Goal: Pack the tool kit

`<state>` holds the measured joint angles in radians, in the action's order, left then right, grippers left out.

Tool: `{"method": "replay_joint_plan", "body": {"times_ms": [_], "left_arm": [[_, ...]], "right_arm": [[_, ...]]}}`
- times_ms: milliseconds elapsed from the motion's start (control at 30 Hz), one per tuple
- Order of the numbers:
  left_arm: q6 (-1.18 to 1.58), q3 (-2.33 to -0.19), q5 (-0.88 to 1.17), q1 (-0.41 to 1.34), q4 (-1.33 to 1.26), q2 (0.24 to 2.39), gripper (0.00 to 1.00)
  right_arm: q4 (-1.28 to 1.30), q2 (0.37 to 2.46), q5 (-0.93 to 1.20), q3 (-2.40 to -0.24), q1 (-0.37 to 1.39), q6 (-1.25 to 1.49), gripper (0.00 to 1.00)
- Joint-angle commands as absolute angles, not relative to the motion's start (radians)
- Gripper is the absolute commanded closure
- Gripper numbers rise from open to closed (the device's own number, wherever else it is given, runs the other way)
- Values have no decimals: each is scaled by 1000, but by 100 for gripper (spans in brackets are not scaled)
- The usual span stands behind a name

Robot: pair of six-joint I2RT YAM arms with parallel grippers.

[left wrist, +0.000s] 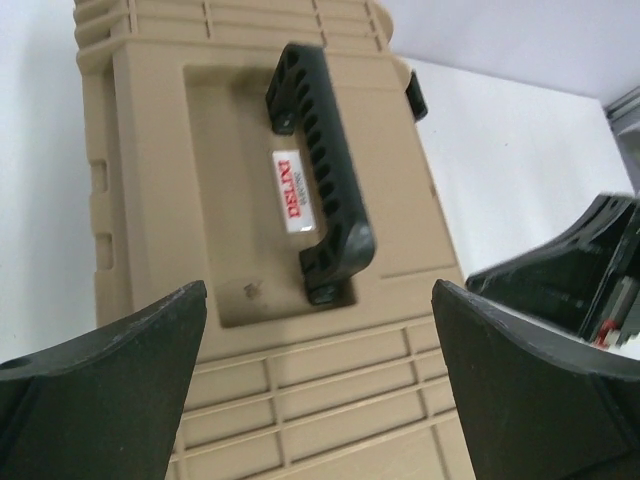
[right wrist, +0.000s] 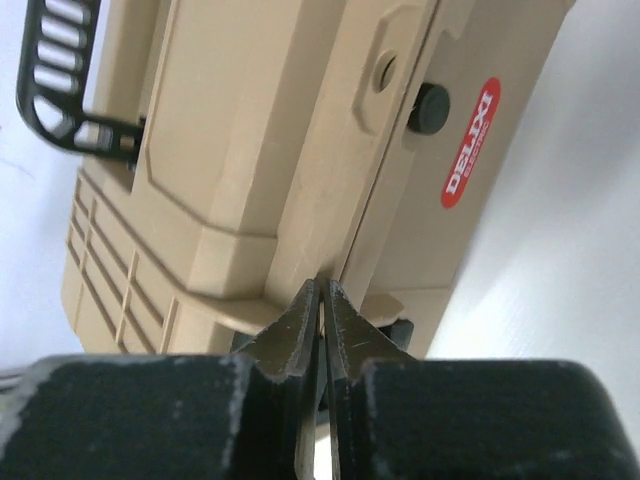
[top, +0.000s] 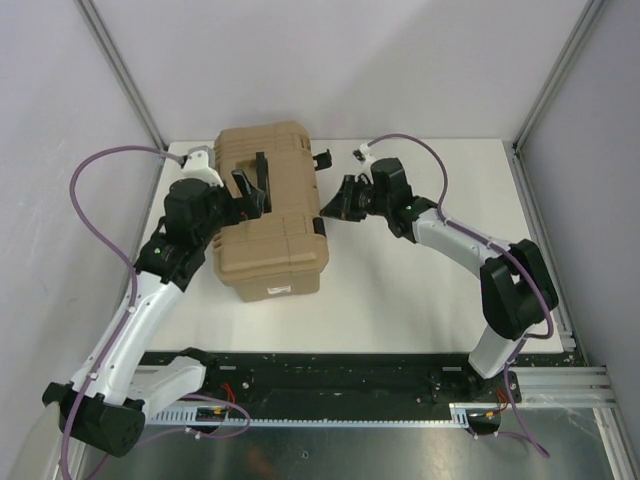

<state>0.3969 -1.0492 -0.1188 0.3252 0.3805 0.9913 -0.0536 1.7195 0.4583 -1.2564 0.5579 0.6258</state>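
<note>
Sitting closed on the table's left half, the toolbox is resting lid up; your left gripper is hovering spread above the handle, your right gripper is holding its fingertips pressed together at the side seam

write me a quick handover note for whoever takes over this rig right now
Left hand: open, above the toolbox lid, near the black handle, holding nothing.
Right hand: shut, tips at the lid seam on the toolbox's right side; unclear if it pinches anything.
Toolbox sits on the table, lid down, no tools in view.
Done: lid is down.
Left: check and fasten the latches; the far black latch sticks out sideways.
</note>
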Motion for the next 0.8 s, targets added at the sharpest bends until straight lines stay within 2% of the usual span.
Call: {"method": "replay_joint_plan", "body": {"times_ms": [0,267,333,467,533,767], "left_arm": [[336,-1140,-98,316,361,986,1],[264,-1188,54,318,328,1001,1],[260,-1194,112,320,307,1021,1],[263,-1215,153,337,264,1089,2],[261,-1242,142,351,250,1142,2],[283,-1419,-13,383,247,1353,2]], "right_arm": [[163,1665,466,-1248,694,542,94],[157,1530,351,-1126,724,576,90],[155,1504,274,-1107,708,610,85],[124,1473,170,-1068,625,724,62],[98,1481,150,-1056,572,782,54],[-54,1593,162,-1052,442,914,46]]}}
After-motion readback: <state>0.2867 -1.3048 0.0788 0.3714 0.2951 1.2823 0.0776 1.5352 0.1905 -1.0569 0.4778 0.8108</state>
